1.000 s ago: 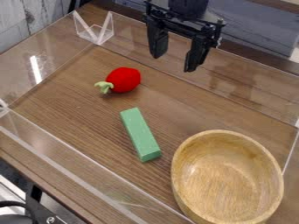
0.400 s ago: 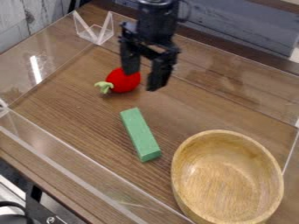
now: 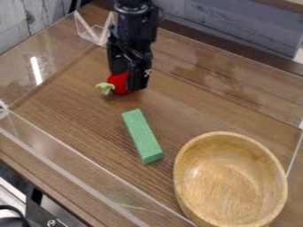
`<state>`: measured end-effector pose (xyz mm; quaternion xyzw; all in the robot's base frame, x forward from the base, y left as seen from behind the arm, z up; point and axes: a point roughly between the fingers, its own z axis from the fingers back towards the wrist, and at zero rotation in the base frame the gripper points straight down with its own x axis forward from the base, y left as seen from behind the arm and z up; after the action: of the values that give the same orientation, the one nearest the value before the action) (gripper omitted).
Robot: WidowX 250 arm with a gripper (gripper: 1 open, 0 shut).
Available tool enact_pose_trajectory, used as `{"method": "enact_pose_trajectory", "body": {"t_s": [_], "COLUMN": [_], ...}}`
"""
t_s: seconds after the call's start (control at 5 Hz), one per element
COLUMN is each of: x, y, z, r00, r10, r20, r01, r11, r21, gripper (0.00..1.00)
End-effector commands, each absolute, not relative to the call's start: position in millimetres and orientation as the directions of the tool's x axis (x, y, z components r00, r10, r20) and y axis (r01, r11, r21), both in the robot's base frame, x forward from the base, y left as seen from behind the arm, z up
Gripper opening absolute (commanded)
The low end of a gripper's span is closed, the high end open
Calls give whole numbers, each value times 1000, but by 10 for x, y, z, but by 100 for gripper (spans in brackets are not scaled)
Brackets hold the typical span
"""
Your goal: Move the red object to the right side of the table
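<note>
**Gripper drops over the red toy, jaws wide, nothing gripped yet**

Nearest the camera, the round wooden bowl [image 3: 231,181] sits at the front right of the surface [image 3: 225,97], untouched. Just beyond it to the left lies the green rectangular block [image 3: 142,135], in the same spot and at the same angle as a second ago.

Further back, the change is all in the arm. A second ago the gripper [image 3: 129,78] hung high and to the right of the toy; it has since swung left and come down, and now stands right over the red object [image 3: 116,84], jaws wide and pointing straight down. The red toy vegetable rests on the left half of the surface, mostly hidden behind the fingers, only its left edge and green-yellow stem end [image 3: 105,88] showing.

By the look of it, the approach is nearly done; closing, lifting and the carry rightward all remain.
</note>
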<state>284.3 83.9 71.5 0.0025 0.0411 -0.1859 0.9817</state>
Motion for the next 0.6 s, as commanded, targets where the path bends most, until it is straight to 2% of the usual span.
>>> {"method": "enact_pose_trajectory", "body": {"t_s": [0.0,0.4], "x": [2989,2988], "y": [976,1018], "z": [711,682], "r00": [910,856], "r10": [-414,-517], "r20": [-33,9], "r01": [415,515], "r11": [909,854], "r21": [41,70], "gripper": [100,100]}}
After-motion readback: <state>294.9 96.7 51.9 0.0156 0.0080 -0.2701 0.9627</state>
